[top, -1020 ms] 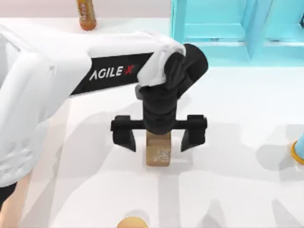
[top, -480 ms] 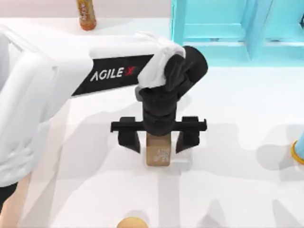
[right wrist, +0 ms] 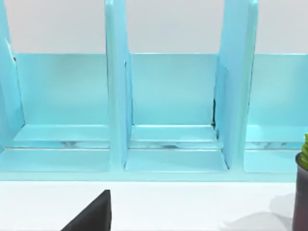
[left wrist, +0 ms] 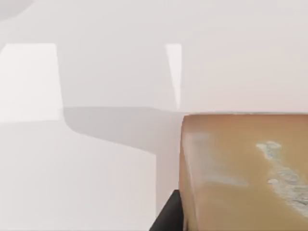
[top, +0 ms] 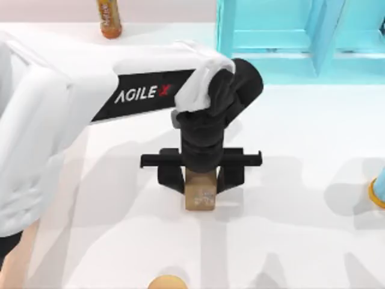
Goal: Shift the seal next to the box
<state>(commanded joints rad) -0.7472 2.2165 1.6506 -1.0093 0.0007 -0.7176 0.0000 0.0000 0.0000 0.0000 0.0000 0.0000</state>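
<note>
The seal point(top: 200, 197), a small tan-brown block with a whitish mark on top, lies on the white table near the middle of the top view. My left gripper point(top: 200, 180) hangs straight over it, one black finger pressed against each long side, shut on the seal. In the left wrist view the seal point(left wrist: 245, 173) looms close, with a black finger point(left wrist: 168, 216) against its edge. The box is out of view. The right wrist view shows one dark fingertip point(right wrist: 91, 214) of my right gripper, which faces the shelf.
A cyan-blue shelf frame point(top: 301, 36) stands at the back right. An orange-brown bottle point(top: 109, 18) is at the back left. A round tan knob point(top: 166, 282) sits at the front edge. An orange-and-blue object point(top: 378, 192) pokes in at the right edge.
The left gripper's fingers have closed inward from a wide spread until they meet the seal's sides. The seal has stayed in place.
</note>
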